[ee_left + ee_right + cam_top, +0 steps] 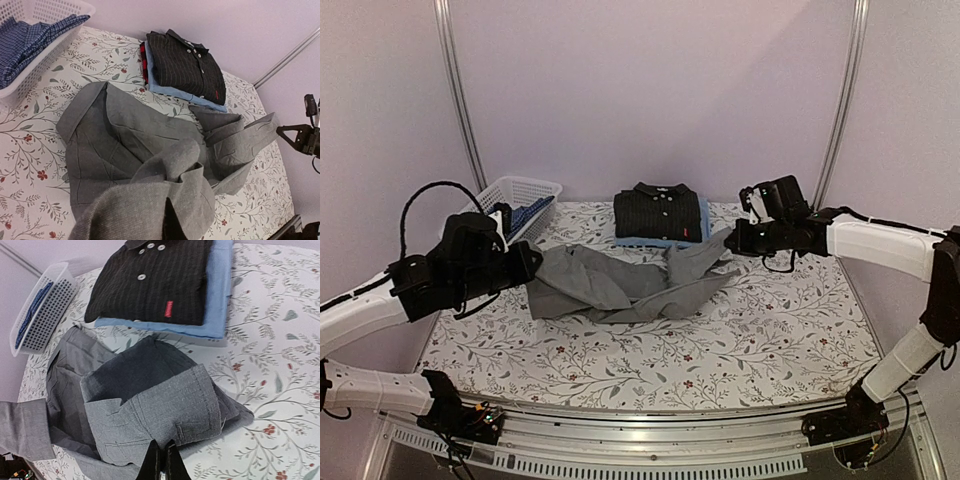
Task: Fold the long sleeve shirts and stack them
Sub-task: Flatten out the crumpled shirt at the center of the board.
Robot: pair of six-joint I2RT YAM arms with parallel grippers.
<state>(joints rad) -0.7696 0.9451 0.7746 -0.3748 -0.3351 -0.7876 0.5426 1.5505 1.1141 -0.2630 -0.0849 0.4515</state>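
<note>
In the middle of the table (770, 330) the grey shirt (620, 285) lies crumpled, its ends pinched in the jaws of the left gripper (528, 266) and right gripper (732, 240), just before the folded black shirt (658, 212), so an uneven pull might slip one hold or knock that stack.

The grey shirt (610, 282) was plain, the black shirt (658, 212) pinstriped, the light blue shirt (220, 290) plain, the tabletop (750, 330) floral.
</note>
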